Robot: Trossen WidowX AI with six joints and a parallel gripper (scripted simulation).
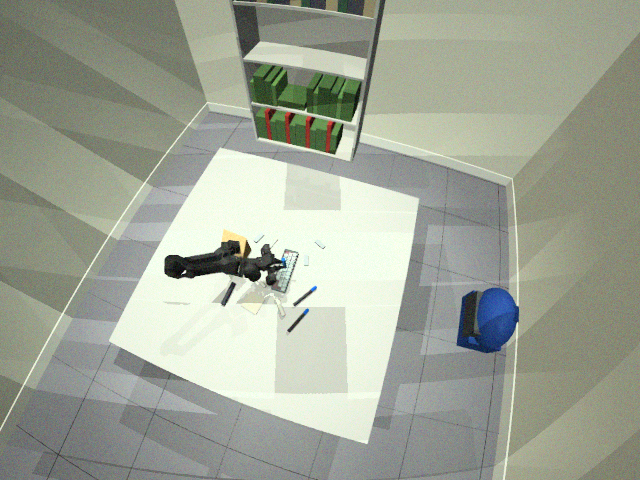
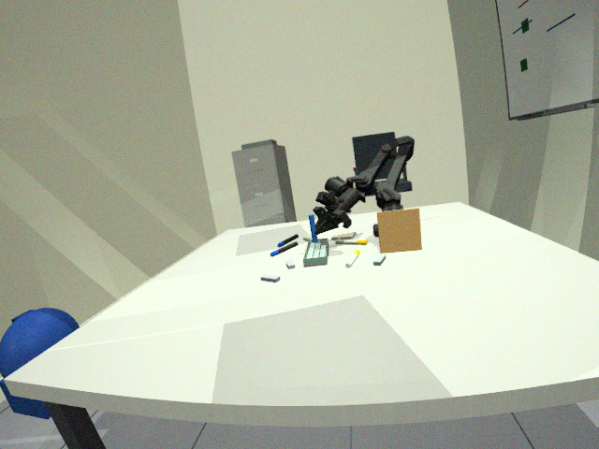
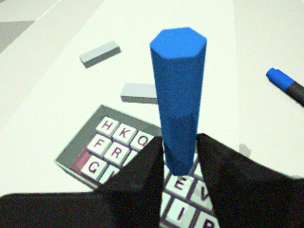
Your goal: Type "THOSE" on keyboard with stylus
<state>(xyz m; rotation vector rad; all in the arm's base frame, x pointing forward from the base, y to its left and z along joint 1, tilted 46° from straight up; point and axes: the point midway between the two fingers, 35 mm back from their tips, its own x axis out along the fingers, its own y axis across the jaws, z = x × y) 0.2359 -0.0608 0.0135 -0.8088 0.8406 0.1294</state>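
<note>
The blue six-sided stylus [image 1: 283, 259] [image 2: 312, 226] [image 3: 178, 85] stands nearly upright over the keyboard. My gripper [image 2: 315, 233] [image 3: 179, 142] is shut on it, with the upper part rising above the fingertips. The dark green keyboard [image 1: 292, 266] [image 2: 316, 262] [image 3: 85, 138] has pale keys. In the wrist view, the stylus's lower end shows just above the E key [image 3: 178, 181], with V to its right and I below. H, K, F, R and G show at the left. Whether the stylus touches a key cannot be told. The fingers hide several middle keys, including any T, O or S.
Two black markers with blue caps [image 1: 305, 295] [image 1: 298, 320] lie to one side of the keyboard. Small grey blocks [image 3: 100, 53] [image 3: 139, 93] lie beyond it. Yellow-ended pens [image 2: 351, 241] [image 2: 353, 258] and an upright tan board [image 2: 400, 230] are on the other side.
</note>
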